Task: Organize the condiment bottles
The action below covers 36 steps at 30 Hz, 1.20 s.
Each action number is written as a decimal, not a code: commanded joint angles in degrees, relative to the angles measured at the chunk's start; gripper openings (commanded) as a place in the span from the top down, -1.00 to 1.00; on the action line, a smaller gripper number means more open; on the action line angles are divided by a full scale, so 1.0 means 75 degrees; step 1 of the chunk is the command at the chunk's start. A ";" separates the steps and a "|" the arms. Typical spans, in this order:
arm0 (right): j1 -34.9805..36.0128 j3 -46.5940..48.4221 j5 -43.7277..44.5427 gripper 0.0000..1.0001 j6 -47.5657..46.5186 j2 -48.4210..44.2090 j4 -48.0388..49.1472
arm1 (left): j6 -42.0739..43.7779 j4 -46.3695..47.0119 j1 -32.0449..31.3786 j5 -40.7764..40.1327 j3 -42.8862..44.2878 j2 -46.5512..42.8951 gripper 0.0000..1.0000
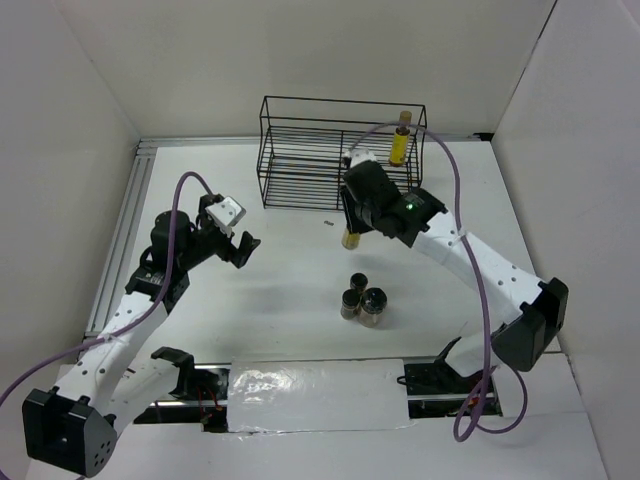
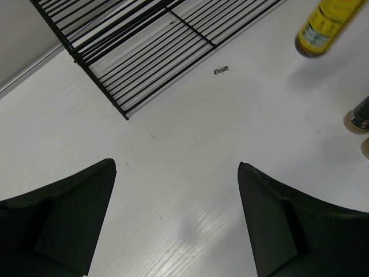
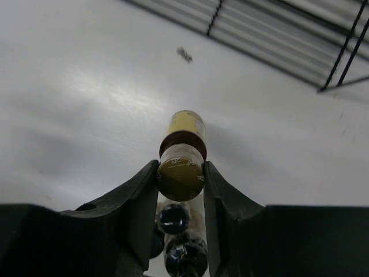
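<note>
My right gripper (image 1: 354, 222) is shut on the tan cap of a slim yellow bottle (image 1: 351, 239), in front of the black wire rack (image 1: 330, 150). In the right wrist view the gripper (image 3: 180, 180) has its fingers against both sides of the cap, with the bottle's body (image 3: 186, 126) below. The second yellow bottle (image 1: 401, 142) stands in the rack's right end. Three dark-lidded jars (image 1: 362, 299) stand clustered mid-table; they also show in the right wrist view (image 3: 173, 218). My left gripper (image 1: 241, 250) is open and empty over bare table; the left wrist view (image 2: 176, 170) shows the same.
The left wrist view shows the rack's corner (image 2: 124, 63), the held bottle (image 2: 324, 27) and two jars (image 2: 358, 115) at the right edge. White walls enclose the table on three sides. A small dark speck (image 1: 329, 223) lies in front of the rack.
</note>
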 commanded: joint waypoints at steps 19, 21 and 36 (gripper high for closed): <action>-0.1889 0.6447 -0.0273 1.00 -0.2232 0.2967 0.0095 | -0.0037 -0.0134 -0.0008 -0.0001 -0.0173 -0.0188 -0.99; -0.2241 0.6553 -0.0764 1.00 -0.2317 0.3247 0.0059 | -0.0049 -0.0169 -0.0008 -0.0013 -0.0185 -0.0177 -0.99; -0.2945 0.7046 -0.1787 1.00 -0.2211 0.4339 -0.0281 | -0.0037 -0.0251 -0.0020 0.0034 -0.0150 -0.0059 -0.98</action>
